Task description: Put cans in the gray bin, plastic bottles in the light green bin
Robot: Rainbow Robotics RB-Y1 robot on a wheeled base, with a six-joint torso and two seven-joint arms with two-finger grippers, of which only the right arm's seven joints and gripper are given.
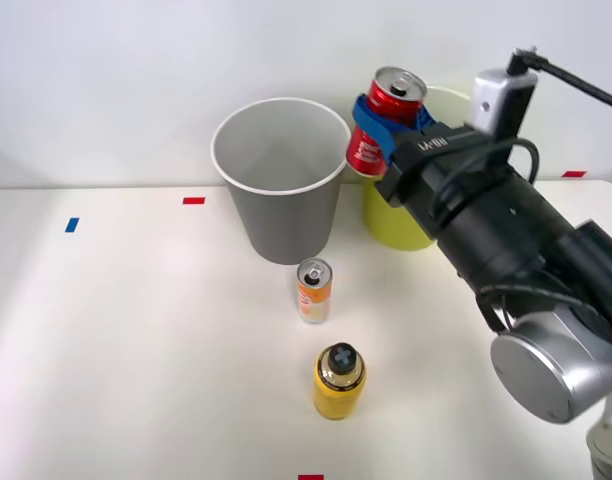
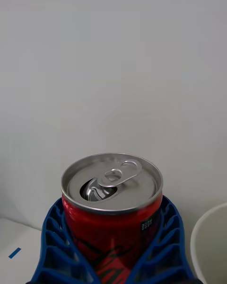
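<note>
We see the right gripper (image 1: 384, 130) lifted above the tabletop (image 1: 136, 340), its blue fingers (image 2: 54, 246) pinching the red can (image 1: 386, 118) on both sides. The can tilts slightly, held between the rims of the gray bin (image 1: 282, 180) and the light green bin (image 1: 401, 225), in front of the latter. Its tab end is open. On the tabletop, the orange and white can (image 1: 314, 290) stands upright just in front of the gray bin, and a yellow bottle (image 1: 340, 380) with a dark cap stands nearer us.
</note>
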